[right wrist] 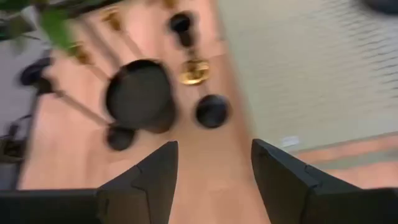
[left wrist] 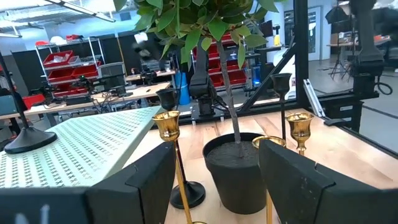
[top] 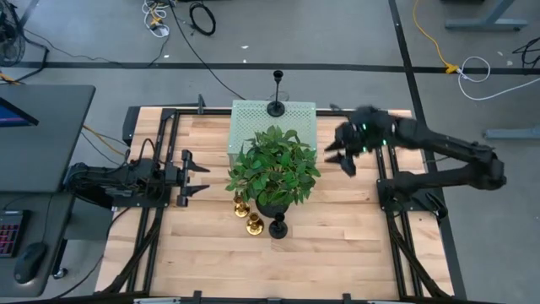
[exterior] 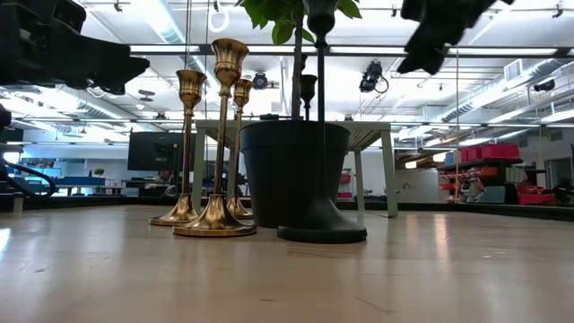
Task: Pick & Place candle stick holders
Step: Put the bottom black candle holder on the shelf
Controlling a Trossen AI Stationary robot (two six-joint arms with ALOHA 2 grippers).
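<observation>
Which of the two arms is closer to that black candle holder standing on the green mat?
The right gripper, just off the green mat's side from the black candle holder. The left gripper waits farther off.
</observation>
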